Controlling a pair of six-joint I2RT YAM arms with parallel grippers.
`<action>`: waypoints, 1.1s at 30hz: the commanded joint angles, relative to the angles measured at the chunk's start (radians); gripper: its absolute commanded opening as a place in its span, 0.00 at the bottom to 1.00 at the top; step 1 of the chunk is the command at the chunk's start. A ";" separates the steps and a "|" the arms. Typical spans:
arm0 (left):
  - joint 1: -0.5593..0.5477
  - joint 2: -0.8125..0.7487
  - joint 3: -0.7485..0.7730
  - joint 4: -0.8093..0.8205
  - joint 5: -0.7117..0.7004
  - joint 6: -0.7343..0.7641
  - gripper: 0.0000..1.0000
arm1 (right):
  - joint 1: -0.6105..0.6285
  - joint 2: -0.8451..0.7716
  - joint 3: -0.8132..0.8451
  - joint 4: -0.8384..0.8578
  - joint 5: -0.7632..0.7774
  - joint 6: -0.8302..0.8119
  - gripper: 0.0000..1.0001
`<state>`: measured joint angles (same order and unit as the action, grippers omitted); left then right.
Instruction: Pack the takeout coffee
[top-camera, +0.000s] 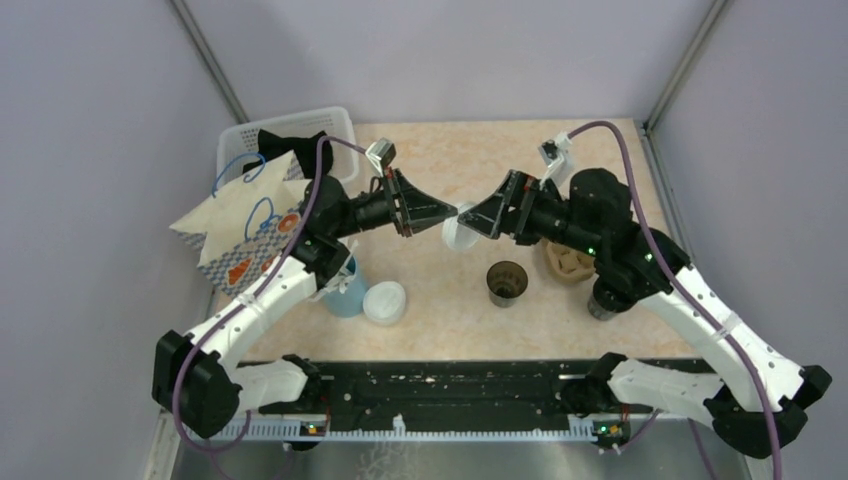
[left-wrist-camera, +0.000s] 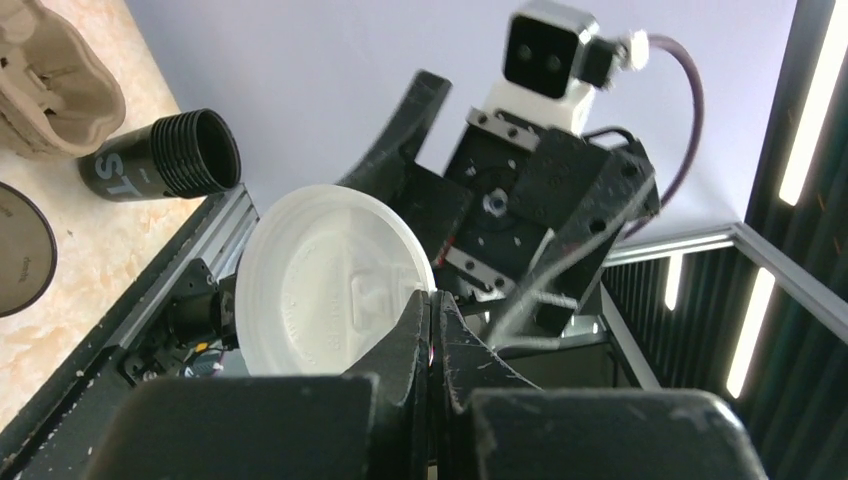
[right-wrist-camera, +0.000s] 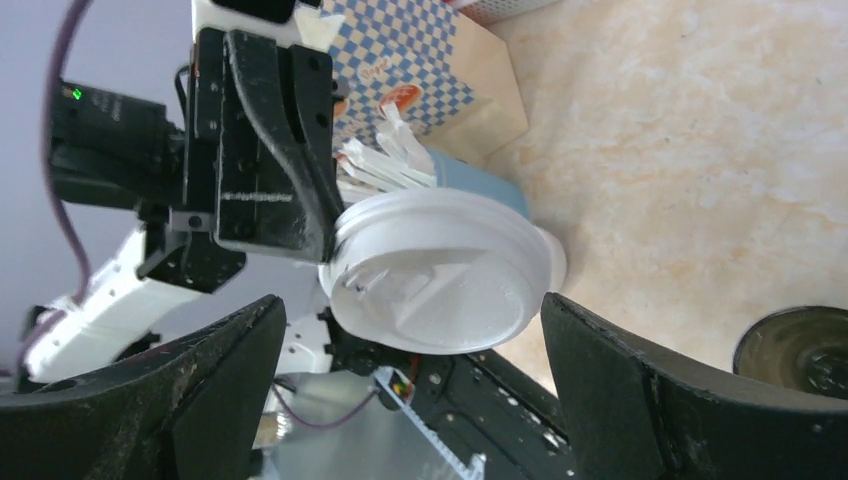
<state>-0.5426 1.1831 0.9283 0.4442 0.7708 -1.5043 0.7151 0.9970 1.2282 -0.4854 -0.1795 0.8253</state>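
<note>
The takeout coffee's dark brown cup (top-camera: 507, 283) (right-wrist-camera: 800, 350) stands open on the table with no lid on it. Up in the air above the table's middle, my left gripper (top-camera: 448, 215) (left-wrist-camera: 432, 305) is shut on the rim of a white lid (top-camera: 461, 236) (left-wrist-camera: 325, 290) (right-wrist-camera: 440, 275). It holds the lid on edge. My right gripper (top-camera: 474, 216) (right-wrist-camera: 410, 305) faces it, open wide. Its two fingers stand either side of the lid without touching it.
A second white lid (top-camera: 385, 302) lies next to a light blue cup of white straws (top-camera: 345, 290) (right-wrist-camera: 485, 178). A checkered paper bag (top-camera: 240, 235) leans by a white basket (top-camera: 290, 135). A cardboard cup carrier (top-camera: 568, 262) and a black ribbed cylinder (top-camera: 604, 300) (left-wrist-camera: 165, 155) sit right.
</note>
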 joint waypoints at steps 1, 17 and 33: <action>0.005 -0.048 0.028 -0.067 -0.053 -0.035 0.00 | 0.139 0.044 0.153 -0.128 0.181 -0.102 0.98; 0.006 -0.037 -0.002 -0.001 -0.046 -0.112 0.00 | 0.206 0.073 0.162 -0.140 0.271 -0.141 0.99; 0.006 -0.056 -0.035 0.021 -0.054 -0.142 0.00 | 0.122 0.088 0.144 -0.095 0.136 -0.151 0.93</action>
<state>-0.5381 1.1557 0.9031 0.4168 0.7174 -1.6070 0.8413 1.0771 1.3487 -0.6178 -0.0135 0.6903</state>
